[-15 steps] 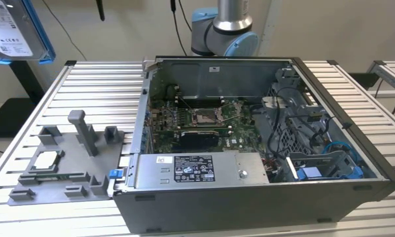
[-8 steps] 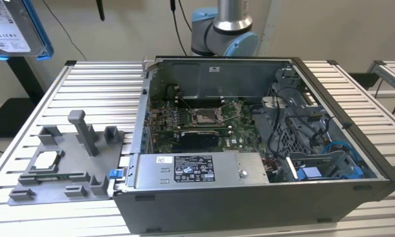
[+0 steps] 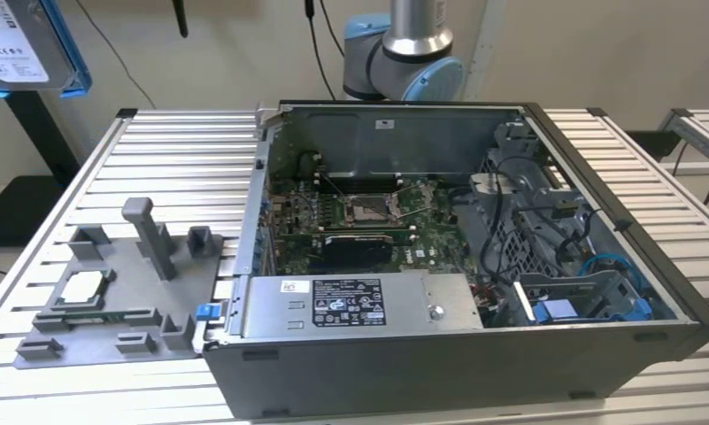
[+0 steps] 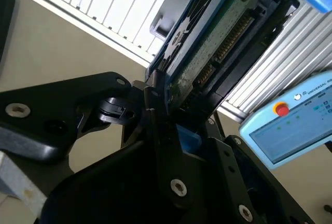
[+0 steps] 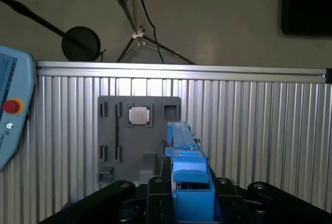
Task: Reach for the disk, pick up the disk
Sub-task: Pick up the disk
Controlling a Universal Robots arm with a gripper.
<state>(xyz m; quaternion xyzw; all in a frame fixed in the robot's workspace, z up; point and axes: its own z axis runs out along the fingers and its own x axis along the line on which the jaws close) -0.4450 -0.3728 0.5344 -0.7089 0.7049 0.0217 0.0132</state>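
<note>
Got the gripper (image 4: pixel 179 107) clenched on the disk (image 4: pixel 218 42), with black fingers (image 4: pixel 154 102) pinching its blue-framed edges and the green board side facing the second wrist view. Held up in open air, clear of the slatted table (image 5: pixel 259 120). In the exterior view, sits high at the exterior view's left, well apart from the open computer case (image 3: pixel 449 354). Beyond it in the first wrist view: grey fixture tray (image 5: pixel 111 130) carrying a small silver chip (image 5: pixel 139 115), and a teach pendant (image 5: pixel 10 115) off to the tray's side. Past the table edge: tripod legs (image 5: pixel 150 37), round stand base (image 5: pixel 81 43), bare floor (image 5: pixel 233 16). Behind the case: arm base (image 3: pixel 402 53), then a plain wall (image 3: pixel 212 53).
</note>
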